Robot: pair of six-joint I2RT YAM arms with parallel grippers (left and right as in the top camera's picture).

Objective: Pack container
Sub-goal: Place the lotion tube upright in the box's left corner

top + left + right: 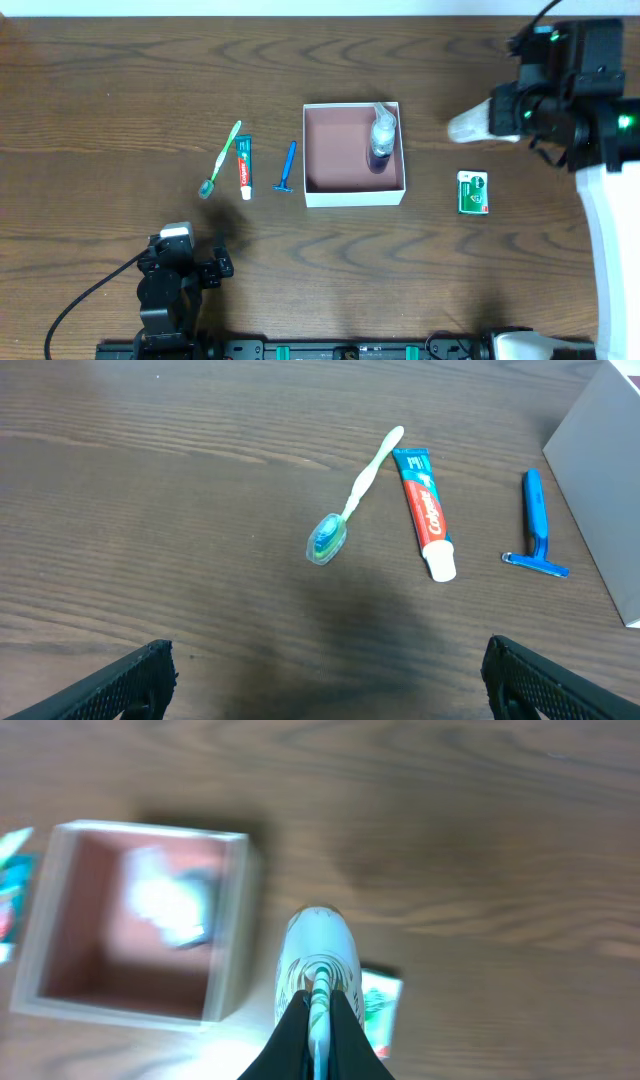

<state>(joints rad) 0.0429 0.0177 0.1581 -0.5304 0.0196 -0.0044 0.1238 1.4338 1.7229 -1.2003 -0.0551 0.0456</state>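
Note:
The container (354,190) is a square shallow white box with a pinkish-brown inside, at mid-table. A small clear bottle (382,137) lies inside it at its right side. My right gripper (497,118) is shut on a white tube (470,126) and holds it above the table, right of the container. In the right wrist view the tube (316,960) points away from my shut fingers (318,1020), with the container (60,890) at left. My left gripper (325,680) is open and empty, near the front left, short of the toiletries.
A green toothbrush (221,158), a toothpaste tube (244,165) and a blue razor (288,167) lie in a row left of the container. A small green-and-white packet (472,192) lies right of it, below my right gripper.

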